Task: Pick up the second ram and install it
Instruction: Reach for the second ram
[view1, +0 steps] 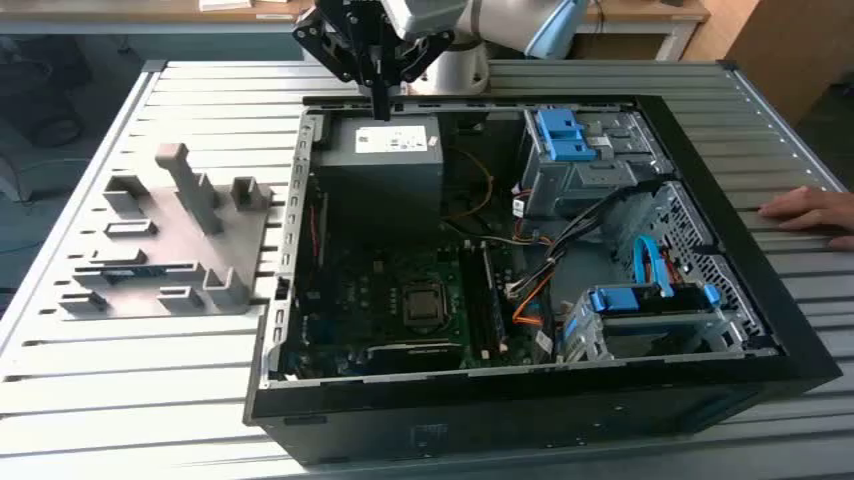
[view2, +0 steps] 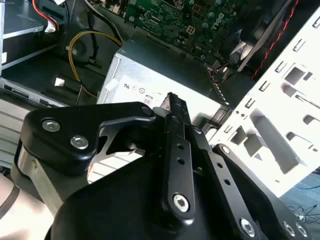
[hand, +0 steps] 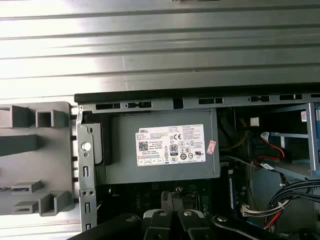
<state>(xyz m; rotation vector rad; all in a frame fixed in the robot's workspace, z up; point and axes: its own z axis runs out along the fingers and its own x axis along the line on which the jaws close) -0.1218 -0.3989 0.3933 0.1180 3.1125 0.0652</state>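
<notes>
Inspecting the gripper (view1: 380, 85): I find its fingers pressed together on nothing, above the power supply (view1: 383, 160) inside the case (view1: 747, 290). I judge the memory stick light, stiff and fragile, best held by its flat faces.

Workshop: slatted metal bench (view1: 134, 400)

Black hand (view1: 380, 90), dark ram (view1: 383, 112), grey tray (view1: 134, 300)
</notes>
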